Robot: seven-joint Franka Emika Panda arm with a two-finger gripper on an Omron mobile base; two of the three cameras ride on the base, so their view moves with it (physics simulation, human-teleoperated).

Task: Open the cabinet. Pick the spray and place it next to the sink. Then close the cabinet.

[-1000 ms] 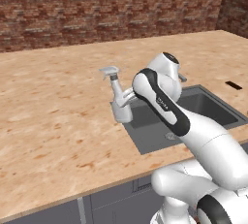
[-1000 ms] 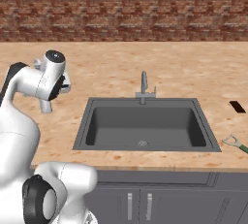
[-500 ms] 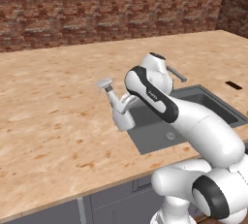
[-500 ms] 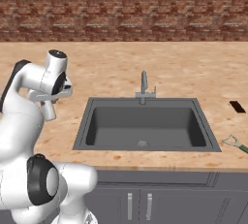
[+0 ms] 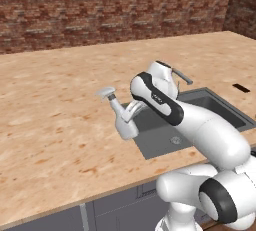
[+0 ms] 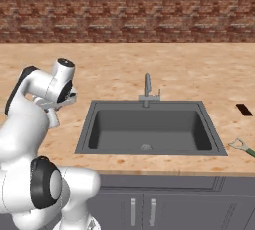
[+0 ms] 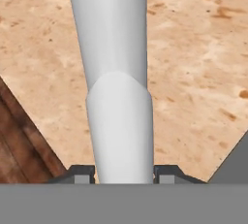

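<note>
The pincer (image 7: 122,173) is clamped on the spray bottle (image 5: 121,116), with one dark fingertip (image 7: 81,173) pressed against each side of the pale body in the hand view. In the left base view, the bottle hangs tilted in the grip, its trigger head (image 5: 106,93) pointing up and to the left and its rounded body lower and to the right. The bottle is held above the wooden desk (image 5: 55,125), just off the left front corner of the sink (image 5: 160,137); whether its base touches the desk surface cannot be determined. In the right base view, the white arm (image 6: 42,92) covers most of the bottle, and a pale part of it (image 6: 52,118) shows below the wrist, to the left of the dark basin (image 6: 149,130). The faucet (image 6: 148,88) stands at the back rim of the basin. A brick wall (image 6: 127,7) runs behind the desk, and grey cupboard fronts (image 6: 164,209) sit beneath the desk edge.
</note>
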